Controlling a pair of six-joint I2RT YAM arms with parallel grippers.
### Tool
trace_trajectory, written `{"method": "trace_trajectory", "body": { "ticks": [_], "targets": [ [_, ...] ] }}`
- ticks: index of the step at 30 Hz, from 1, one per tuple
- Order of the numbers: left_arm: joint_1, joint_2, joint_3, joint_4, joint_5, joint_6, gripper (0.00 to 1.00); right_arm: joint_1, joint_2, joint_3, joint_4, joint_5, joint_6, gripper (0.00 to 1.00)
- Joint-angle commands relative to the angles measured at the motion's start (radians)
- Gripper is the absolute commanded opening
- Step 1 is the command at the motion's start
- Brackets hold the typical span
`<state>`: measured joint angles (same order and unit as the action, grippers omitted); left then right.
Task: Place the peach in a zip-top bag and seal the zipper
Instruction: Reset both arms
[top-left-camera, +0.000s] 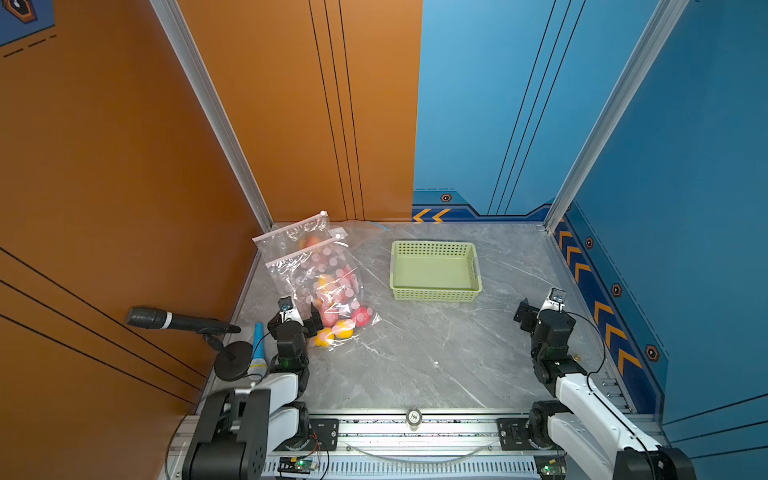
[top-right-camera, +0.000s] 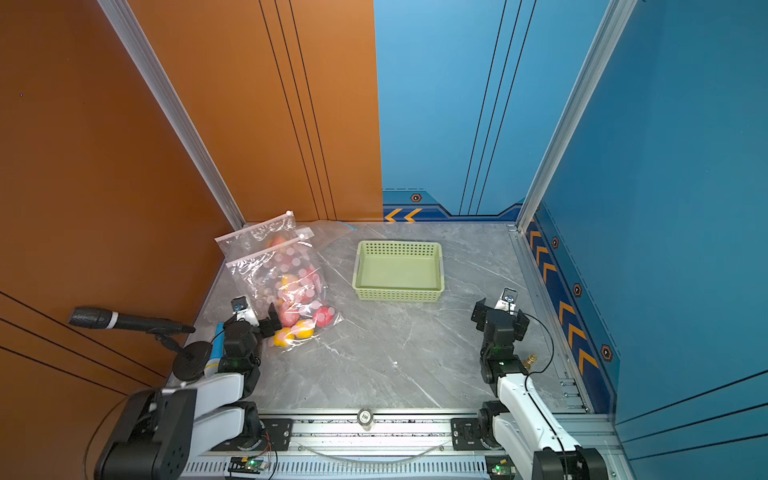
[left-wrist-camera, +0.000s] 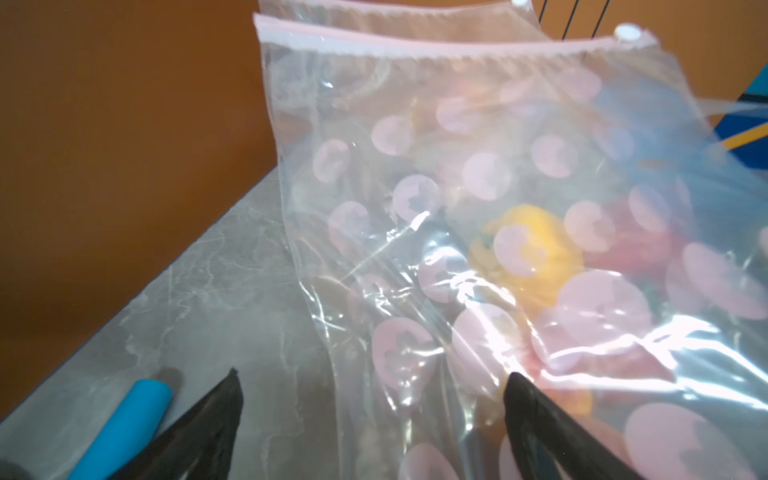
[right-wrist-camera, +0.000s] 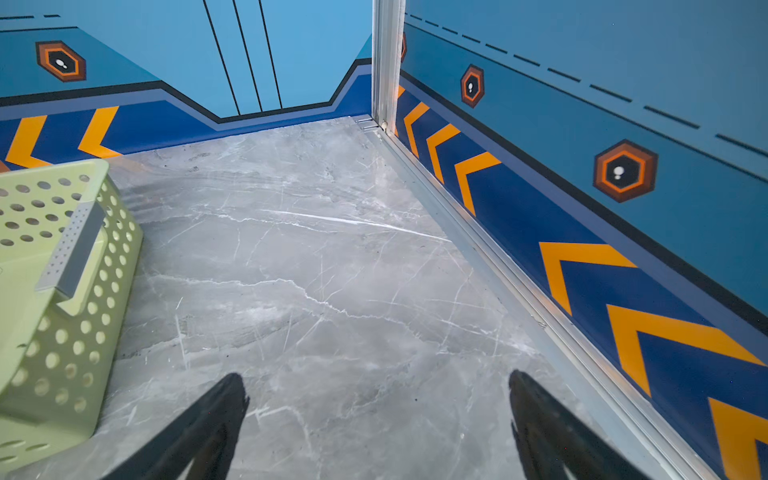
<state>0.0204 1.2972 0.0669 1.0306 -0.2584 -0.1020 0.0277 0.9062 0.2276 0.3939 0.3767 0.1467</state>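
Partly between left gripper (left-wrist-camera: 374, 374) fingers (left-wrist-camera: 536, 407), zip-top bag (left-wrist-camera: 457, 166), perhaps touching one

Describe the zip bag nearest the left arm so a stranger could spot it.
At the foot of the orange wall, two clear zip bags overlap on the grey table. The dotted bag lies in front; unlike the plain bag behind, it has pink dots and holds several red and yellow fruits.

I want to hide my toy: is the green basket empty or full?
Empty. The green basket shows only its bare floor in both top views, with nothing inside.
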Motion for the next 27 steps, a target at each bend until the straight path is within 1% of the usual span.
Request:
{"method": "trace_trajectory", "body": {
  "ticks": [1, 3, 4, 5, 7, 8, 11, 12, 14, 15, 16, 17, 18, 19, 20, 21, 22, 24, 26, 27],
  "targets": [
    [-0.004, 0.204, 0.026, 0.375, 0.063, 0.032, 0.98, -0.011, 0.08, -0.016, 0.188, -0.088, -0.007, 1.0],
    [-0.026, 0.291, 0.063, 0.376, 0.058, 0.054, 0.98, -0.012, 0.157, -0.011, 0.249, -0.107, -0.012, 1.0],
    [-0.032, 0.316, 0.093, 0.372, 0.086, 0.078, 0.98, -0.012, 0.201, -0.01, 0.287, -0.115, -0.015, 1.0],
    [-0.036, 0.322, 0.109, 0.35, 0.11, 0.093, 0.98, -0.014, 0.24, -0.005, 0.325, -0.124, -0.016, 1.0],
    [-0.036, 0.29, 0.114, 0.291, 0.112, 0.088, 0.98, -0.017, 0.302, 0.019, 0.369, -0.167, -0.026, 1.0],
    [-0.03, 0.282, 0.11, 0.288, 0.116, 0.08, 0.98, -0.018, 0.341, 0.033, 0.394, -0.181, -0.029, 1.0],
    [0.001, 0.318, 0.109, 0.35, 0.195, 0.07, 0.98, -0.027, 0.467, 0.086, 0.451, -0.243, -0.052, 1.0],
    [0.013, 0.319, 0.112, 0.341, 0.221, 0.063, 0.98, -0.028, 0.524, 0.102, 0.474, -0.25, -0.055, 1.0],
    [0.032, 0.294, 0.134, 0.26, 0.264, 0.052, 0.98, -0.035, 0.626, 0.114, 0.564, -0.276, -0.049, 1.0],
    [0.033, 0.282, 0.156, 0.208, 0.278, 0.055, 0.98, -0.034, 0.645, 0.113, 0.589, -0.289, -0.054, 1.0],
    [0.032, 0.277, 0.178, 0.161, 0.284, 0.059, 0.98, -0.035, 0.617, 0.122, 0.512, -0.293, -0.055, 1.0],
    [0.03, 0.274, 0.207, 0.101, 0.294, 0.065, 0.98, -0.037, 0.612, 0.133, 0.493, -0.267, -0.043, 1.0],
    [0.028, 0.271, 0.24, 0.036, 0.302, 0.072, 0.98, -0.036, 0.626, 0.124, 0.531, -0.257, -0.04, 1.0],
    [0.024, 0.272, 0.275, -0.031, 0.298, 0.076, 0.98, -0.032, 0.63, 0.125, 0.535, -0.248, -0.043, 1.0],
    [0.008, 0.268, 0.315, -0.111, 0.263, 0.089, 0.98, -0.027, 0.622, 0.133, 0.503, -0.237, -0.048, 1.0],
    [-0.022, 0.263, 0.321, -0.134, 0.208, 0.102, 0.98, -0.018, 0.618, 0.14, 0.481, -0.221, -0.053, 1.0],
    [-0.034, 0.263, 0.321, -0.131, 0.183, 0.109, 0.98, -0.009, 0.623, 0.141, 0.494, -0.204, -0.06, 1.0],
    [-0.033, 0.265, 0.319, -0.124, 0.171, 0.11, 0.98, 0.01, 0.624, 0.152, 0.472, -0.182, -0.079, 1.0],
    [-0.03, 0.265, 0.319, -0.124, 0.18, 0.106, 0.98, 0.017, 0.626, 0.153, 0.475, -0.175, -0.084, 1.0],
    [-0.02, 0.264, 0.317, -0.122, 0.24, 0.108, 0.98, 0.017, 0.625, 0.153, 0.472, -0.174, -0.084, 1.0]
  ]
}}
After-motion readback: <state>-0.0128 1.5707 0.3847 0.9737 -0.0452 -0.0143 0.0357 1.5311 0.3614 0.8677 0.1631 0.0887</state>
